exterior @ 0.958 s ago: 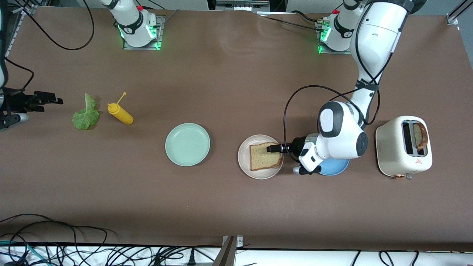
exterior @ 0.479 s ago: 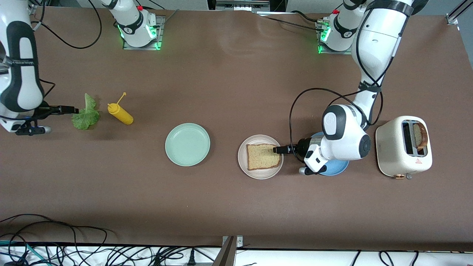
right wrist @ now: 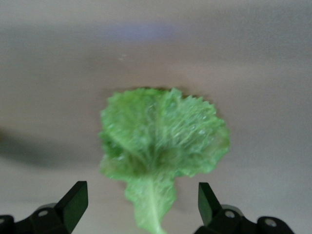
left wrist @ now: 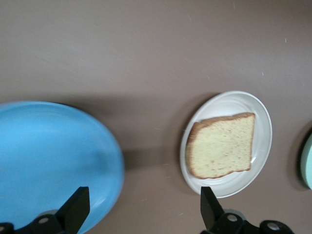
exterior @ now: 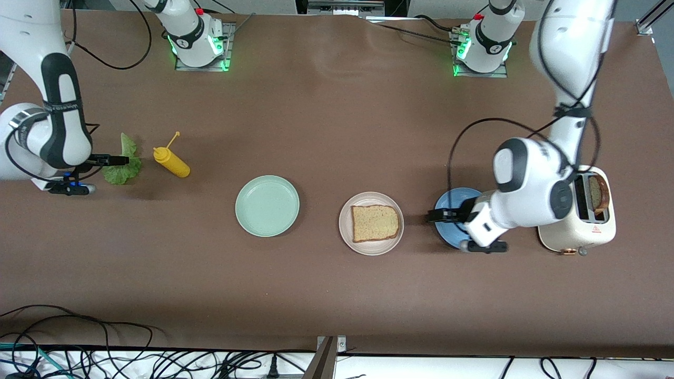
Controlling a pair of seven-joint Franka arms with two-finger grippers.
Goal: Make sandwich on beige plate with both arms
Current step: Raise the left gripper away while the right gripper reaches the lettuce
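Note:
No sandwich is in view. One toasted bread slice [exterior: 374,222] [left wrist: 222,146] lies flat on the beige plate [exterior: 345,223] [left wrist: 263,122]. My left gripper [exterior: 439,216] [left wrist: 144,209] hangs open and empty over the edge of the blue plate [exterior: 453,200] [left wrist: 48,161], beside the beige plate. A green lettuce leaf [exterior: 125,167] [right wrist: 163,141] lies on the table toward the right arm's end. My right gripper [exterior: 113,159] [right wrist: 144,204] is open just over the leaf's stem end, with nothing held.
A mint green plate [exterior: 267,206] sits beside the beige plate. A yellow mustard bottle [exterior: 171,161] lies next to the lettuce. A cream toaster [exterior: 576,221] with a bread slice [exterior: 598,193] in its slot stands by the left arm's elbow.
My left gripper drew back from the bread on the beige plate to over the blue plate. My right arm swung in from the table's end to the lettuce.

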